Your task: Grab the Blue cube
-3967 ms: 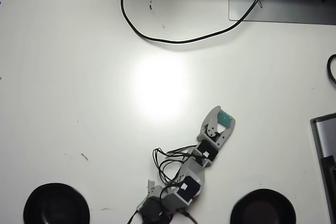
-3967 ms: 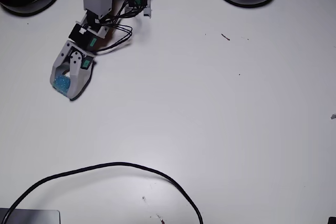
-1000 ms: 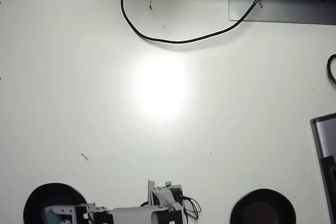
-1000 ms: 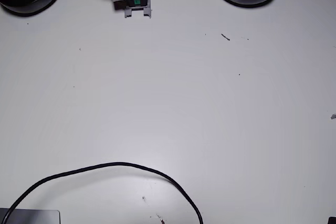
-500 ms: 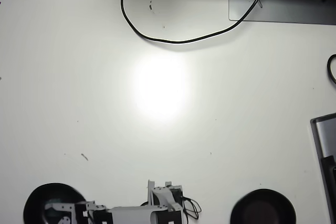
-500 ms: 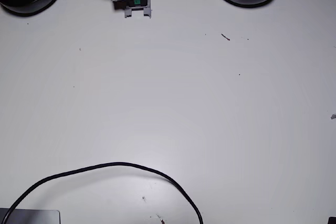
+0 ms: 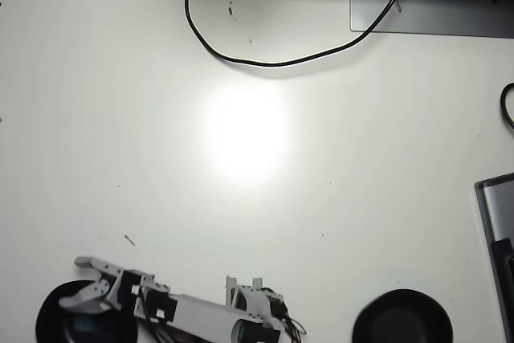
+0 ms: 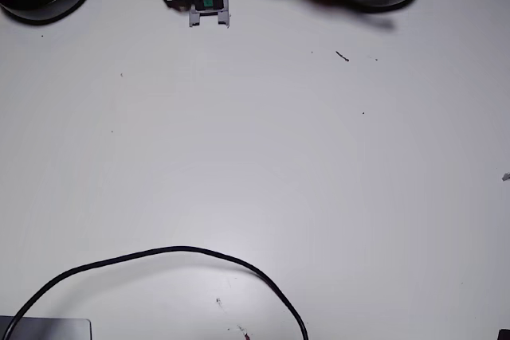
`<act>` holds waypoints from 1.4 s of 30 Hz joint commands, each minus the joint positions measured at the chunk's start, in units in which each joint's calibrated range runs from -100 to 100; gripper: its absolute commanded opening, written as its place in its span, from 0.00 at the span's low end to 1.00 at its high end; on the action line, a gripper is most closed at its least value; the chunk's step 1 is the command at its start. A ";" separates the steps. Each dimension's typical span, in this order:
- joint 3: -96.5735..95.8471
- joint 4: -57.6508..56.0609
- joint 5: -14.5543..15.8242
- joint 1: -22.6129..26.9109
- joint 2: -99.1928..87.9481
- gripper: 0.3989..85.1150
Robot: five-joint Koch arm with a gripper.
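white table (image 7: 241, 134), bowls (image 7: 401, 319), cable (image 7: 265, 60)

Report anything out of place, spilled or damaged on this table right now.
Nothing is spilled or broken. A loose black cable snakes across the white table, and a few small dark specks mark its surface. The gripper is open beside the rim of a black bowl holding something bluish.

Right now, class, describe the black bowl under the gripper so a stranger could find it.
Along the white table's bottom edge in the overhead view, the arm's base stands between two black bowls. It is the left bowl, partly covered by the open gripper; the right bowl has nothing over it.
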 commanded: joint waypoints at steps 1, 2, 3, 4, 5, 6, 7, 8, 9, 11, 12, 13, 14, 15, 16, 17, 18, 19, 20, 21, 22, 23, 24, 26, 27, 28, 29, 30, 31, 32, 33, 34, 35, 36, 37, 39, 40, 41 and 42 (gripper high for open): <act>1.54 3.59 1.03 -1.90 -2.73 0.56; 1.36 3.59 1.37 -2.98 -3.24 0.56; 1.08 3.59 1.71 -4.05 -3.50 0.56; 0.54 3.91 2.34 -5.76 -4.14 0.56; 0.08 4.39 2.49 -6.45 -4.40 0.56; -0.47 4.47 3.03 -7.67 -4.92 0.56; -1.02 4.47 3.08 -8.74 -5.44 0.56; -1.29 4.47 3.08 -9.33 -5.69 0.56; -1.75 4.55 3.13 -10.31 -5.95 0.56; -2.57 4.55 3.52 -12.65 -6.98 0.56; -2.94 4.55 3.86 -14.07 -7.24 0.56; -3.12 4.55 4.00 -14.80 -7.37 0.56; -3.30 4.47 4.49 -15.82 -7.37 0.56; -3.49 4.39 4.98 -16.85 -7.50 0.56; -3.94 4.39 5.52 -18.12 -7.89 0.56; -4.58 4.39 6.30 -19.10 -8.27 0.56; -5.13 4.39 7.13 -19.93 -8.66 0.56; -5.68 4.39 7.81 -20.66 -9.05 0.56; -6.32 4.39 8.40 -21.54 -9.31 0.56; -6.78 4.39 8.94 -22.32 -9.44 0.55; -7.24 4.47 9.91 -23.10 -9.44 0.55; -7.60 4.55 10.26 -23.74 -9.44 0.55; -7.97 4.71 10.84 -24.32 -9.44 0.55; -8.70 5.03 12.16 -25.69 -9.31 0.54; -8.97 5.35 12.80 -26.23 -9.05 0.54; -9.43 5.99 13.68 -27.06 -8.66 0.54; -9.71 6.15 14.36 -27.59 -8.66 0.54; -9.80 6.15 15.34 -28.28 -8.27 0.54; -9.80 6.23 16.17 -29.16 -7.11 0.54; -9.89 6.71 16.46 -29.94 -5.95 0.55; -9.89 7.35 16.90 -30.82 -4.92 0.55; -9.89 7.75 17.34 -31.79 -3.76 0.55; -9.89 8.15 17.68 -32.72 -2.34 0.55; -9.98 8.96 17.78 -33.80 -0.92 0.55; -10.07 9.44 17.78 -34.68 0.37 0.55; -11.17 11.84 18.22 -36.83 2.95 0.55; -11.63 12.72 19.83 -37.61 3.98 0.54; -12.27 13.12 22.27 -38.29 4.50 0.54; -13.09 13.76 25.40 -38.88 4.76 0.54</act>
